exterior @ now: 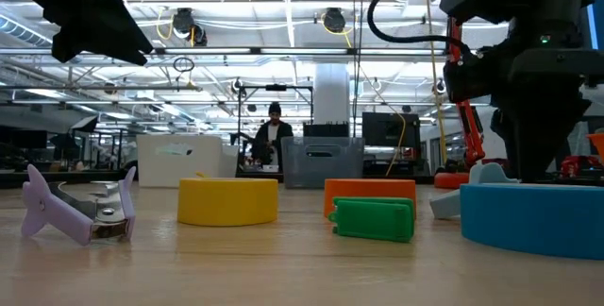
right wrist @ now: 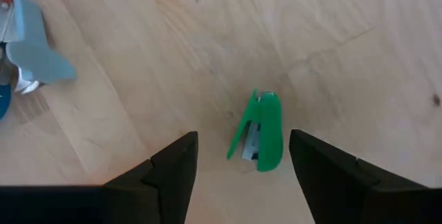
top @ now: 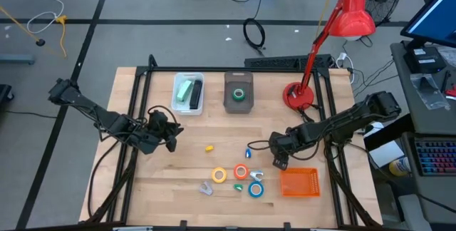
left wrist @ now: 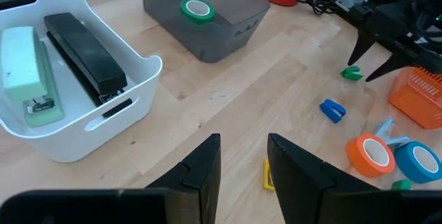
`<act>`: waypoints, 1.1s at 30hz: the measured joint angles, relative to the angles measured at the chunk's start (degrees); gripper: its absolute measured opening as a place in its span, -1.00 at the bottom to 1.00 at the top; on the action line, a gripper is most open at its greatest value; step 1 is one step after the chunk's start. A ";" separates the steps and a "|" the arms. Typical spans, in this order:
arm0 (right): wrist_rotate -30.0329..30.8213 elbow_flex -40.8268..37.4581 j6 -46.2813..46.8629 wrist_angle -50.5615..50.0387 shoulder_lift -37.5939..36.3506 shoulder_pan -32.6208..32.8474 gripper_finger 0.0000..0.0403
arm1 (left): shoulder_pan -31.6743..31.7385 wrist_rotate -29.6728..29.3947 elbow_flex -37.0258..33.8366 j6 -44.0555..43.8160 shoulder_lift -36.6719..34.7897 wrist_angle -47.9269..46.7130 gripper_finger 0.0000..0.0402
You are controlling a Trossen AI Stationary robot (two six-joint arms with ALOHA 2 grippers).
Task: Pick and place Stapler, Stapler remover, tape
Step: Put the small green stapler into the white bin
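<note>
Green plastic sits right between my right-hand fingers: a small green stapler lying on the bare wood of the table. My right gripper hangs over it, right of centre in the high view, with its fingers spread wide on either side, gripping nothing. Near it, in the wrist picture's upper left corner, lies a pale blue staple remover. In the overhead picture's lower middle, the yellow tape, orange tape and blue tape cluster together, with a purple staple remover to their left and an orange basket to their right. The green tape rests inside the grey bin at upper centre; beside it the white bin holds a light green stapler and a black stapler. My left gripper hovers left of centre, fingers slightly parted and empty.
</note>
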 joint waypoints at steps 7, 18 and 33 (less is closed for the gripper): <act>-0.28 -2.85 1.68 0.62 0.00 0.00 0.11 | 0.00 -0.06 0.00 0.00 0.00 0.02 -0.39; 0.06 -3.26 2.56 2.25 -0.02 -0.02 -0.11 | 0.04 -1.57 0.00 -0.02 0.00 0.22 -0.39; 0.20 -3.26 2.99 2.76 0.02 -0.02 -0.50 | 0.04 -1.55 0.02 0.00 0.02 0.40 -0.39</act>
